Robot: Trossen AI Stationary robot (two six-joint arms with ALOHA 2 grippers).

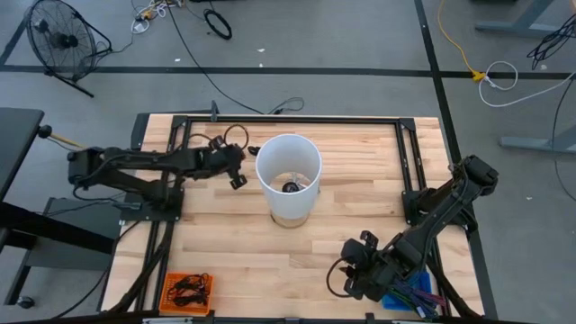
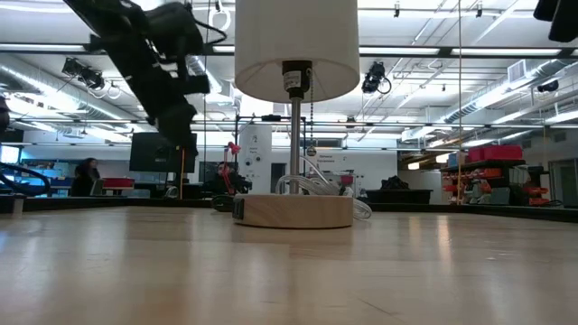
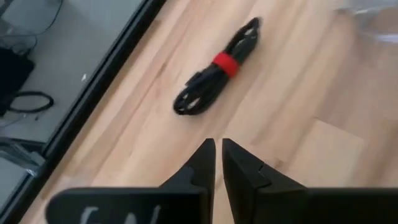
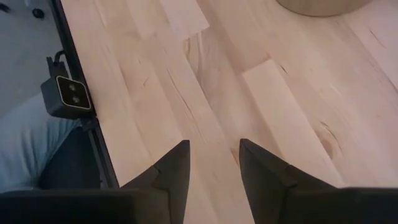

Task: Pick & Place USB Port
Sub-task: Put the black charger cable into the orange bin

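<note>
Pale wooden planks make up the table, and a lamp with a white cylindrical shade stands near its middle on a round wooden base. In the low view a metal stem rises from that base into the shade, and a clear cord loops behind it.

The left gripper hangs above the table just beside the lamp shade, on the left arm's side of it. Its fingers are nearly pressed together, with only a thin slit between them and nothing pinched. In the left wrist view, a coiled black cable bound with a red band lies on the wood beyond the fingertips, close to the table's dark metal edge frame. It is untouched.

The right gripper hangs well above the near right part of the table, well apart from the lamp. Its fingers are spread, with bare wood showing in the gap. A small dark camera unit is clamped at the table's edge in its wrist view.

An orange tray holding dark cables rests at the near left corner, and a blue bin sits at the near right, partly hidden by the right arm.
</note>
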